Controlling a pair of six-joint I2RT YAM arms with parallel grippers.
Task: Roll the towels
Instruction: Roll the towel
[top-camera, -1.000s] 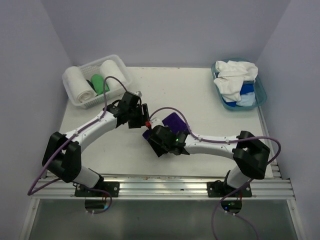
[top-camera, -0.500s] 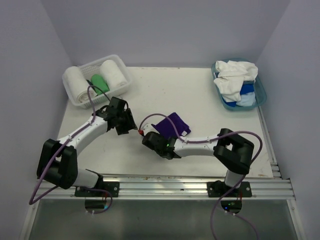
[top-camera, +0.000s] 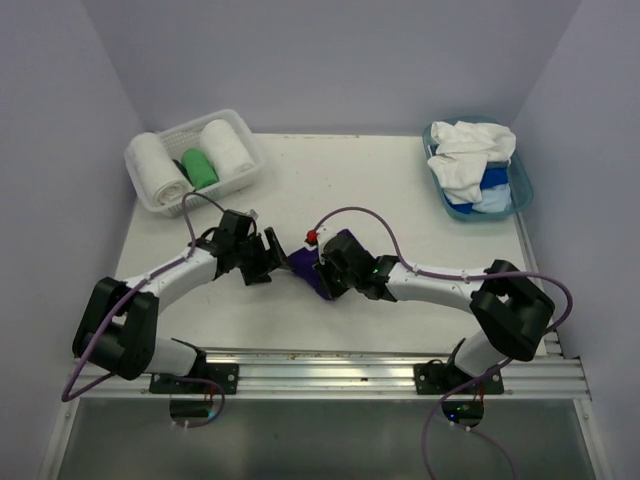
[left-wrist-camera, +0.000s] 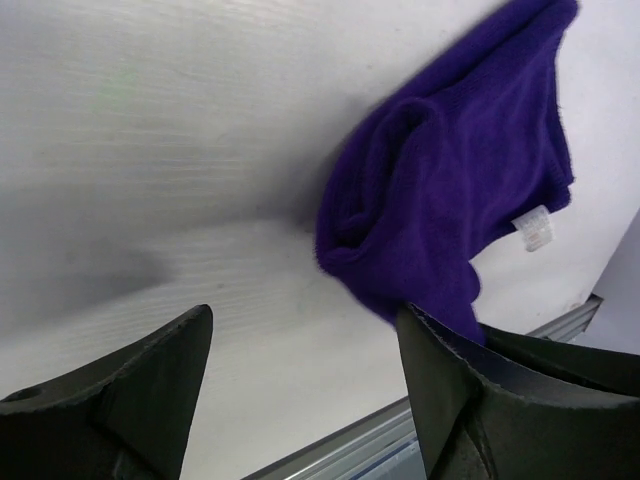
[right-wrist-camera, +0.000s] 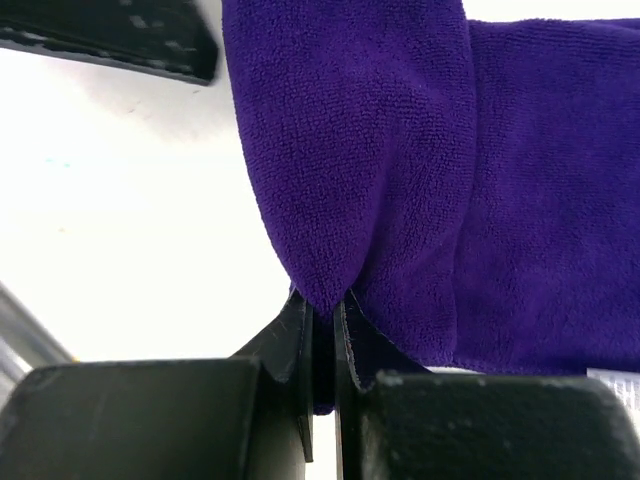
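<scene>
In the middle of the frame, on the white counter (top-camera: 400, 190), lies a crumpled deep purple cloth towel (top-camera: 303, 266). The right tool (right-wrist-camera: 322, 312) is clenched on a pinched fold of it (the cloth bulges up from between the shut fingers). The left tool (left-wrist-camera: 305, 330) stands released just left of the towel, fingers spread. At upper left, a white plastic lattice basket (top-camera: 172, 207) holds two white rolled towels (top-camera: 158, 165) and a green rolled towel (top-camera: 200, 167). At upper right, a translucent teal plastic tub (top-camera: 522, 190) holds a heap of white and blue towels (top-camera: 465, 155).

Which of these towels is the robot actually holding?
The purple towel mid-table, pinched by the right gripper; the rest sit in the basket and tub.
</scene>
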